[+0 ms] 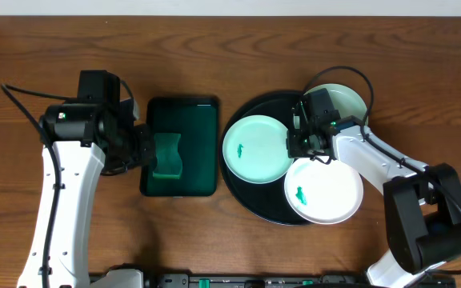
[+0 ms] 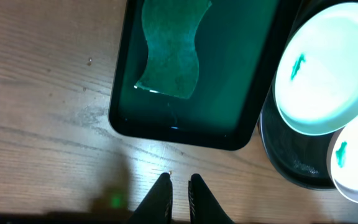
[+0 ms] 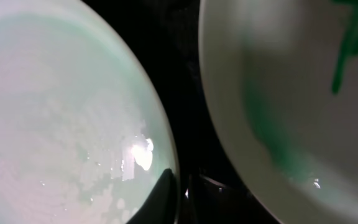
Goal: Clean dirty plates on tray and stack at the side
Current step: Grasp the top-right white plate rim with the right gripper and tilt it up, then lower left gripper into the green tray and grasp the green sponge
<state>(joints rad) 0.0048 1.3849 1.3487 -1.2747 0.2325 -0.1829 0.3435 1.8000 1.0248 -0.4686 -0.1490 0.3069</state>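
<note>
Three plates are sitting on the tray (image 1: 246, 196) right of centre, with the right tool (image 1: 298, 146) closed down among them.

One plate (image 1: 254, 148) is lying on the tray's left side and another (image 1: 324, 192) at its lower right, each showing a green smear. The third (image 1: 344, 98) is sitting at the upper right, partly hidden by the right arm. The right tool is pressing its tips together at the left plate's rim, and whether it is pinching that rim cannot be told. Left of centre, a green tray (image 1: 194, 120) is carrying a sponge (image 1: 168, 156). The left tool (image 2: 179, 190) is hanging closed and empty over the tabletop (image 1: 214, 240), just beside the green tray's edge.
</note>
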